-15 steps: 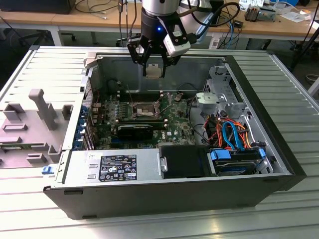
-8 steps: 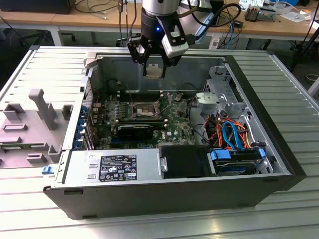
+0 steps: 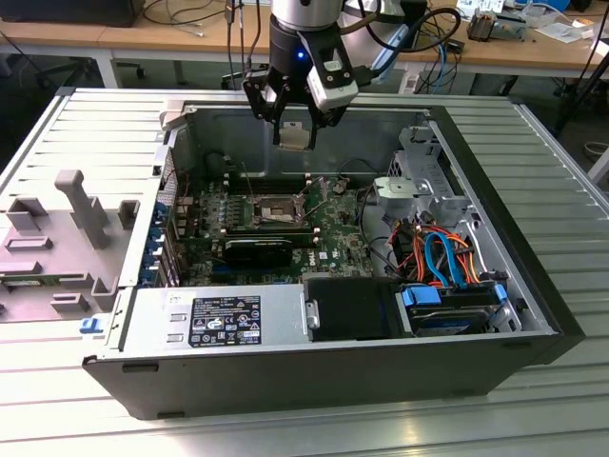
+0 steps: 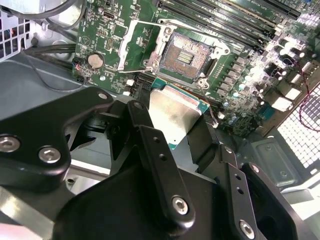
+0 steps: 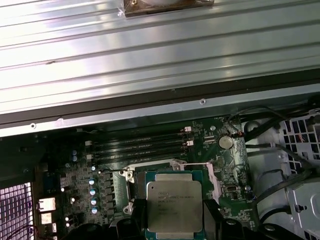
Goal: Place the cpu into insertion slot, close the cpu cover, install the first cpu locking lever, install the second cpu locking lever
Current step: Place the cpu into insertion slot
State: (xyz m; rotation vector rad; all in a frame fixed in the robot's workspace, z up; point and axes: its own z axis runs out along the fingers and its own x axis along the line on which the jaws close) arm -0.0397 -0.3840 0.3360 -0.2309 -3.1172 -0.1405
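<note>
I work over a silver ribbed metal table (image 3: 76, 133). An open black and grey metal computer case (image 3: 314, 381) lies on its side on it. Just beside it, on the exterior view's left, sits what looks like a pale grey plastic fixture plate (image 3: 57, 238).

arm (image 3: 303, 17): silver, black wrist, blue light (image 3: 303, 54) | tool (image 3: 297, 124): black links, silver screws (image 4: 180, 205)

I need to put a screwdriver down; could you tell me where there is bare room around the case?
The table is bare before the case and at the exterior view's right; a grey fixture takes the exterior view's left. Inside, cables crowd one side; the gripper holds the cpu.
</note>
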